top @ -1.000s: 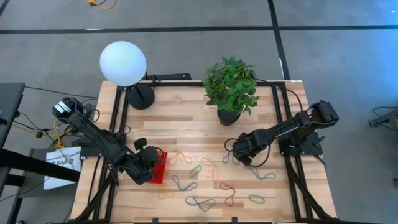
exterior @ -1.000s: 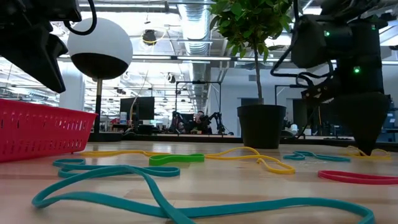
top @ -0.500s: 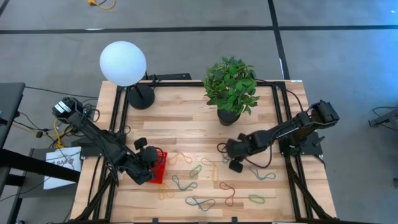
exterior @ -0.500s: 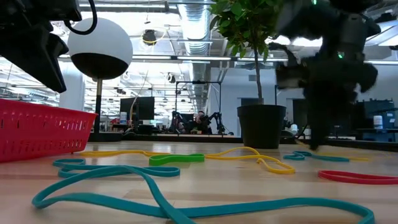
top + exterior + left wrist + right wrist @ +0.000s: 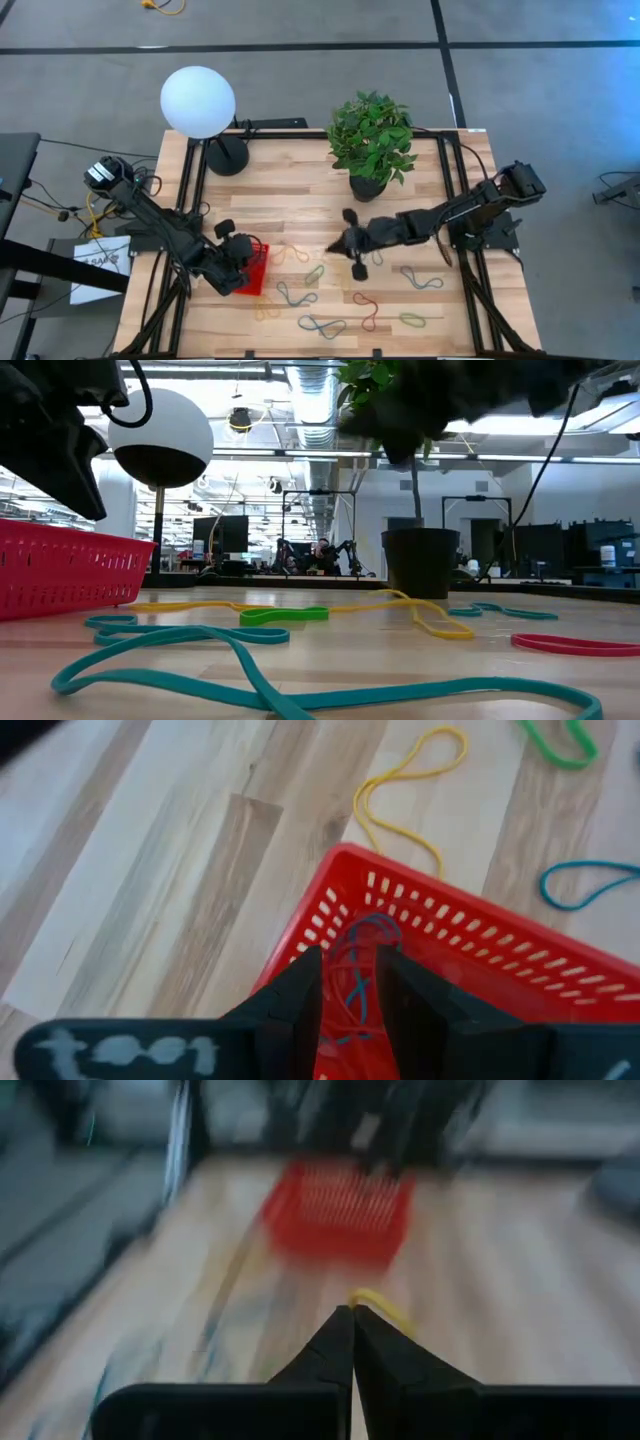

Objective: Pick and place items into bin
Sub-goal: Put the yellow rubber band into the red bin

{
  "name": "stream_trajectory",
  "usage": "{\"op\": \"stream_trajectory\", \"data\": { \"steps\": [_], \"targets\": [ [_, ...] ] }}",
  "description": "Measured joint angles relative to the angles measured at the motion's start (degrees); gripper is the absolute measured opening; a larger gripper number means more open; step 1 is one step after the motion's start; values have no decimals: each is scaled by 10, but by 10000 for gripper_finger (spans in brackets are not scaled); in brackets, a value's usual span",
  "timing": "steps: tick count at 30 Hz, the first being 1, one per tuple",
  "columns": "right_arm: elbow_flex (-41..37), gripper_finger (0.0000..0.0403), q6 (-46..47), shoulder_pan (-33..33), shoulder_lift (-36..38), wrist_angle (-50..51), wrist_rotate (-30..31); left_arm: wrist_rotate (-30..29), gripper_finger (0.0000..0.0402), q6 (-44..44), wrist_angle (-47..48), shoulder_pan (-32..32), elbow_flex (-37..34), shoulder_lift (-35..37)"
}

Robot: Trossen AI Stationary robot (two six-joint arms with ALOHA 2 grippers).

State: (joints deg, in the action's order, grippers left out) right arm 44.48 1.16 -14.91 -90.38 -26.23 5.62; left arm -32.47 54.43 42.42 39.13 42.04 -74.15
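Note:
Several coloured rubber-band loops lie on the wooden table, among them a green one (image 5: 314, 274), a teal one (image 5: 424, 280) and a red one (image 5: 366, 311). The red mesh bin (image 5: 258, 268) stands at the left with a few bands inside (image 5: 356, 958). My left gripper (image 5: 349, 982) hangs open over the bin's inside, with a narrow gap between its fingers. My right gripper (image 5: 336, 246) is shut, raised over the table's middle and pointing toward the bin, with a yellow loop (image 5: 382, 1304) at its tips. My right gripper pinches a yellow band between its two fingertips, and a curved piece of the loop (image 5: 372, 1296) sticks out just past them. The fingers reach nearly level from the table's right side. The view is blurred, so how the rest of the band hangs does not show.
A potted plant (image 5: 372, 140) stands at the far middle and a white globe lamp (image 5: 198, 102) at the far left. Black frame rails run along the left and right table sides. Loose bands cover the near half of the table.
My right gripper has shut down at the table near its right side. It then rose, tipped from pointing down to nearly level, and swung toward the table's left, toward the bin. My left gripper and the bin have kept still.

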Motion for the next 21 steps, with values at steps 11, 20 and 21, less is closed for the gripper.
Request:
{"op": "stream_trajectory", "data": {
  "steps": [11,20,21],
  "targets": [
    [62,0,18,23,-40,-131,48,-71,87,44,31,-1,23,0],
    [253,0,-5,18,-191,-81,29,-187,87,212,305,-1,113,3],
    [277,0,-5,17,-206,-70,26,-190,87,239,344,-1,120,4]
  ]
}}
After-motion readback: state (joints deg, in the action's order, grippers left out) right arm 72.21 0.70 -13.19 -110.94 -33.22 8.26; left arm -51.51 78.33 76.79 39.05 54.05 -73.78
